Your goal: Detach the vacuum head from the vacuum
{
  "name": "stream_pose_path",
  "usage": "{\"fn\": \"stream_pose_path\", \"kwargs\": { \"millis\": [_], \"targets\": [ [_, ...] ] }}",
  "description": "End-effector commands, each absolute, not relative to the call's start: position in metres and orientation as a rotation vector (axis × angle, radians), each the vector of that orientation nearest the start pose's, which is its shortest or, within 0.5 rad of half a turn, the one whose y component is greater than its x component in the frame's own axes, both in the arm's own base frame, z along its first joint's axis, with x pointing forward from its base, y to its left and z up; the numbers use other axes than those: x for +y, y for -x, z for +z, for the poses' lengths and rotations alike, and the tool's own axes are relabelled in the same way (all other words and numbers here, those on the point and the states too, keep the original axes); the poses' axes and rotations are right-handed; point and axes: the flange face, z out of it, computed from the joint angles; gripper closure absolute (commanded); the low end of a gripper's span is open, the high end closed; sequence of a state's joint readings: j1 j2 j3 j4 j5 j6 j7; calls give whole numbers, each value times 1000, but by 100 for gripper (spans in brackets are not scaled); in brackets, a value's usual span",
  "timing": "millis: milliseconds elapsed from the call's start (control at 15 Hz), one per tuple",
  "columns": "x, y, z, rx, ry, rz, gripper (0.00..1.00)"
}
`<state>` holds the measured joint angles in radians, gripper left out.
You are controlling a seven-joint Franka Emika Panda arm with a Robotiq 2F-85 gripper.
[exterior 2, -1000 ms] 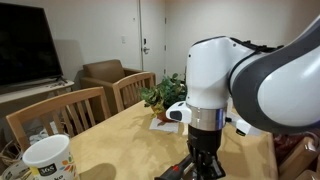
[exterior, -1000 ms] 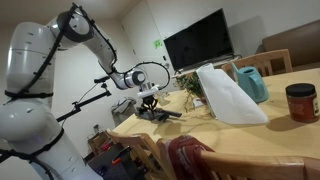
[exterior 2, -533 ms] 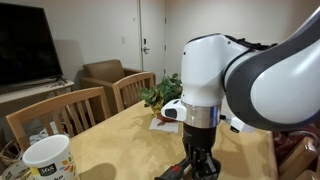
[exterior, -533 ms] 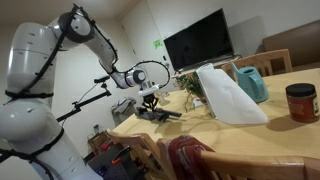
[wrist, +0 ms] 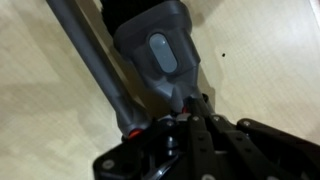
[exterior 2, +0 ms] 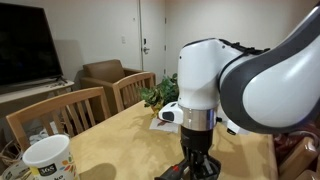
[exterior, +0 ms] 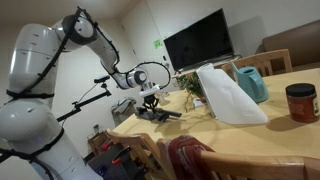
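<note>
Vacuum lies flat on table, on the arm's side of white bag, directly under claw, long axis slanting away from it; the claw is closed.

White rounded arm, black joint rings, looped black cable, black tool

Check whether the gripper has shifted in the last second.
Yes, slightly. In an exterior view the gripper has drifted left, closer to the potted plant behind it on the table. Its height looks unchanged.
</note>
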<state>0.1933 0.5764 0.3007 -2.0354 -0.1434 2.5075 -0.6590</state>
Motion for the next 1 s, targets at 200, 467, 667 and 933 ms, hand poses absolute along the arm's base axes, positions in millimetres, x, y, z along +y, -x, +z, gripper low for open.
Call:
{"fn": "stream_pose_path", "kwargs": {
  "millis": [200,467,667,933],
  "targets": [
    [282,-517,158,-1765,2481,111,100],
    [282,-517,153,-1760,2480,120,100],
    [281,-517,152,-1756,2482,123,100],
    [280,-517,150,-1753,2485,130,100]
  ]
}}
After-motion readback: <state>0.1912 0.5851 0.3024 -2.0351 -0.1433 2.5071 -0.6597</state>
